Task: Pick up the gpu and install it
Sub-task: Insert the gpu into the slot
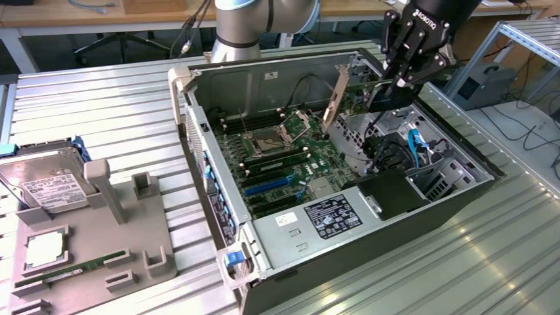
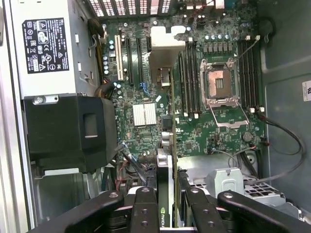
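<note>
My gripper (image 1: 398,82) is shut on the gpu (image 1: 385,100), a green card with a black cooler. It hangs on edge above the far right part of the open computer case (image 1: 203,98), its silver bracket (image 1: 335,98) pointing down into the case. In the wrist view the gpu (image 2: 167,170) runs edge-on away from my black fingers (image 2: 146,211), its bracket (image 2: 165,53) over the motherboard (image 2: 218,131). The card sits above the board, apart from the expansion slots (image 1: 267,187).
Inside the case are the power supply (image 1: 341,213), a black drive cage (image 1: 394,193), the bare CPU socket (image 1: 267,141) and loose cables (image 1: 411,147). At the exterior view's left, a grey fixture (image 1: 96,197) holds a hard drive (image 1: 44,184), a processor (image 1: 44,249) and a memory stick (image 1: 70,269).
</note>
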Robot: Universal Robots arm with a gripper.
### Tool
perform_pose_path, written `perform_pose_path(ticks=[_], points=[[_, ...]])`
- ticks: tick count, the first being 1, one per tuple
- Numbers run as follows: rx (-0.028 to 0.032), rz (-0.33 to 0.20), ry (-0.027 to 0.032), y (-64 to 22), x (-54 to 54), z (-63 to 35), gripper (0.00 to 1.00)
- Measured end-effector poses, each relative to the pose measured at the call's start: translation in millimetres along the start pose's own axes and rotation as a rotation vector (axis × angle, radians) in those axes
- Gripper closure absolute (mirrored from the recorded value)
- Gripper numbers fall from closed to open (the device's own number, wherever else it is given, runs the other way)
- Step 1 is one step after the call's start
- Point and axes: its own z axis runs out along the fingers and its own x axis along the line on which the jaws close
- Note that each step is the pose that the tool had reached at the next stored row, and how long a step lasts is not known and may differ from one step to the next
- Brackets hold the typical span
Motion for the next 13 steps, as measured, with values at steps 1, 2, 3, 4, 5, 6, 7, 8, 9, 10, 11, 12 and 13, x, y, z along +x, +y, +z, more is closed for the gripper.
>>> perform_pose_path(ticks=[1, 2, 3, 4, 5, 6, 7, 8, 9, 10, 11, 12, 13], points=[[0.0006, 0.0, 0.0, 1.2, -0.2, 0.1, 0.73], [0.0019, 0.0, -0.0005, 2.7, -0.2, 0.3, 0.73], [0.0029, 0.0, -0.0008, 5.3, -0.7, 0.9, 0.73], [0.003, 0.0, -0.0007, 8.7, -1.4, 1.4, 0.73], [0.003, 0.0, -0.0009, 11.9, -2.0, 1.9, 0.73], [0.003, 0.0, -0.0008, 15.4, -2.7, 2.2, 0.73], [0.0031, 0.001, -0.0008, 18.5, -3.3, 2.4, 0.73], [0.0031, 0.002, -0.0007, 20.0, -3.5, 2.5, 0.73], [0.0031, 0.004, -0.0006, 21.7, -3.6, 2.7, 0.73], [0.0033, 0.008, -0.0004, 24.0, -3.7, 3.1, 0.73], [0.0034, 0.008, -0.0003, 24.0, -3.7, 3.0, 0.73], [0.0033, 0.008, -0.0003, 24.0, -3.8, 3.0, 0.73], [-0.0092, 0.01, 0.0023, 22.5, -3.9, 2.9, 0.73]])
